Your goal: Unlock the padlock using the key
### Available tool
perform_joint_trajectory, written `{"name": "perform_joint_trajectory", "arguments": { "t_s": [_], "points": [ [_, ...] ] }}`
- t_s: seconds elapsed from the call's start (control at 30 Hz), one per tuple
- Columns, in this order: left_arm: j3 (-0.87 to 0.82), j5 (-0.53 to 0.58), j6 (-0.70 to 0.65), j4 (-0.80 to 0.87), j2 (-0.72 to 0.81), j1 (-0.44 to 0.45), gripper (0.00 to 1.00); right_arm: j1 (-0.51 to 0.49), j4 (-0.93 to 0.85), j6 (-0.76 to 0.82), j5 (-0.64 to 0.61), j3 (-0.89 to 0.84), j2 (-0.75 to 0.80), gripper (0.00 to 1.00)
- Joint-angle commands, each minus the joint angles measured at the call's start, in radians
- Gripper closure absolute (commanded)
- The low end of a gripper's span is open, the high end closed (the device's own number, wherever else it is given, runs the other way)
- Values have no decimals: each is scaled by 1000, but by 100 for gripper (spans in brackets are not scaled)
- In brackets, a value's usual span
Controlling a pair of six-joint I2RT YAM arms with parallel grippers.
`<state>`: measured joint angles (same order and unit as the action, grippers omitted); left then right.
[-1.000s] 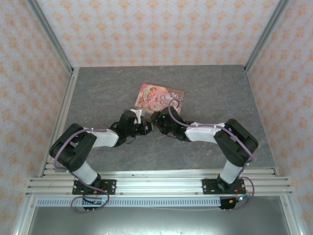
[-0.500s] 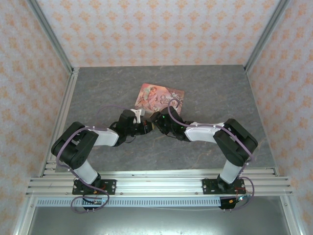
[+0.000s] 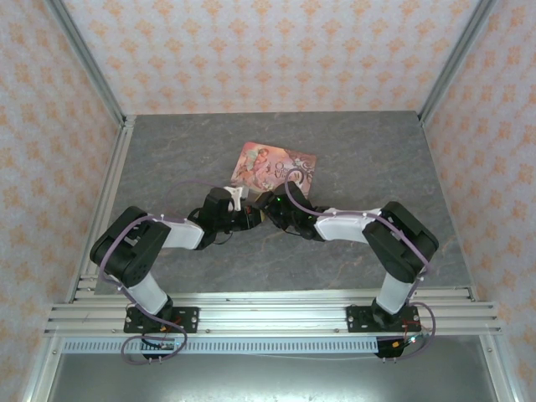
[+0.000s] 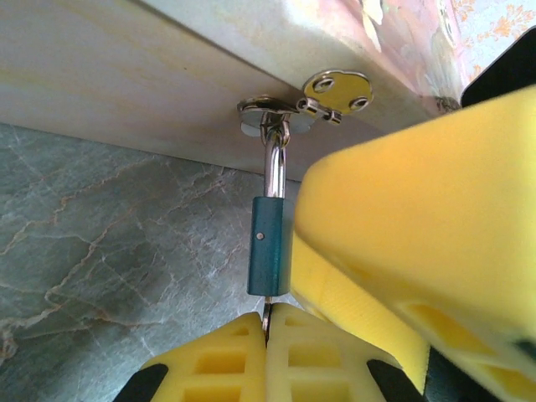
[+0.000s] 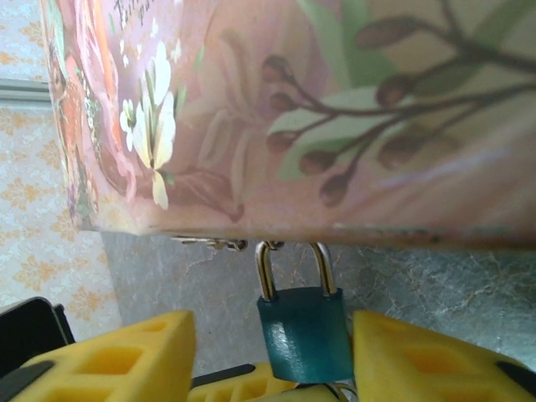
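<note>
Grey marbled table (image 3: 377,159): pink tin (image 3: 272,166) (script illegible), teal padlock (image 5: 304,333).

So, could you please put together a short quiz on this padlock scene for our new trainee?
1. True or false: the padlock lies loose, detached from the tin.
2. Choose one. The right gripper is: A) shut on the tin's lid; B) open, with a finger on each side of the padlock; C) shut on the key.
3. What is the left gripper pinching?

Key:
1. False. It hangs from the tin's hasp.
2. B.
3. The key, a thin metal strip at the padlock's base.
</note>
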<state>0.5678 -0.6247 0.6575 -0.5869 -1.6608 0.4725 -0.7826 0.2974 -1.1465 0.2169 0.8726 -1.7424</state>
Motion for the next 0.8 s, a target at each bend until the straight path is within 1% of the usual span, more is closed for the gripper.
{"name": "perform_joint_trajectory", "arguments": {
  "t_s": [0.0, 0.1, 0.17, 0.5, 0.63, 0.67, 0.73, 0.77],
  "points": [
    [32, -69, -24, -65, -5, 9, 100, -7, -151, -65, 108, -18, -68, 59],
    [32, -72, -25, -66, -7, 8, 100, -7, -156, -63, 100, -24, -62, 74],
    [33, -74, -25, -65, -8, 6, 100, -7, -159, -61, 93, -24, -56, 81],
    [44, -85, -30, -64, -24, 7, 100, -7, -201, -23, 61, -22, -26, 100],
    [47, -98, -29, -72, -25, 7, 100, -7, -203, -19, 52, -27, -16, 100],
    [49, -98, -29, -69, -25, 6, 100, -7, -207, -19, 49, -28, -14, 96],
    [53, -101, -30, -62, -24, 6, 100, -7, -219, -22, 34, -33, -3, 76],
    [57, -102, -30, -59, -25, 6, 100, -7, -222, -22, 24, -40, 6, 68]
  ]
}}
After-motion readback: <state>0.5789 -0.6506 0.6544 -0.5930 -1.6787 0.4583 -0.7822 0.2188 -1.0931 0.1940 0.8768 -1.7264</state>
